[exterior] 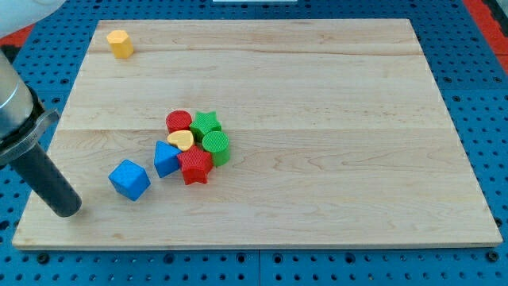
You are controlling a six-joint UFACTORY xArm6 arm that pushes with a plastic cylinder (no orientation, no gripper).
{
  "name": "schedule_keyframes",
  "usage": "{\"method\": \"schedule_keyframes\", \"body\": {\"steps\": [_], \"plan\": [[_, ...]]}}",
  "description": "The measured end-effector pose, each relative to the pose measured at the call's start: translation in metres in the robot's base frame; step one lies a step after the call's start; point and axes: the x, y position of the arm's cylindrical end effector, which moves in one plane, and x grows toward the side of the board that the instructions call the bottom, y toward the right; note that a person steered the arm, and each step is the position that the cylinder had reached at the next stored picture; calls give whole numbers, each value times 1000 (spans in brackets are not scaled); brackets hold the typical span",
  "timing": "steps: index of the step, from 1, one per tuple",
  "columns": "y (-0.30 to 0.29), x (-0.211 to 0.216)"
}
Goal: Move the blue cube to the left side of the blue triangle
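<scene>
The blue cube (129, 179) lies on the wooden board at the lower left, a small gap to the left of the blue triangle (165, 159). The blue triangle touches the left side of a cluster of blocks. My tip (67, 208) is at the end of the dark rod near the board's lower left edge, to the left of the blue cube and a little lower, apart from it.
The cluster holds a red cylinder (179, 121), a yellow heart (182, 140), a green star (206, 124), a green cylinder (216, 146) and a red star (195, 165). A yellow block (120, 44) sits at the top left corner of the board (333, 119).
</scene>
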Motion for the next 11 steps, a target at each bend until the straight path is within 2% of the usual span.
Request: {"method": "schedule_keyframes", "body": {"steps": [2, 5, 7, 11], "plan": [[36, 0], [44, 0], [63, -22], [71, -32]]}}
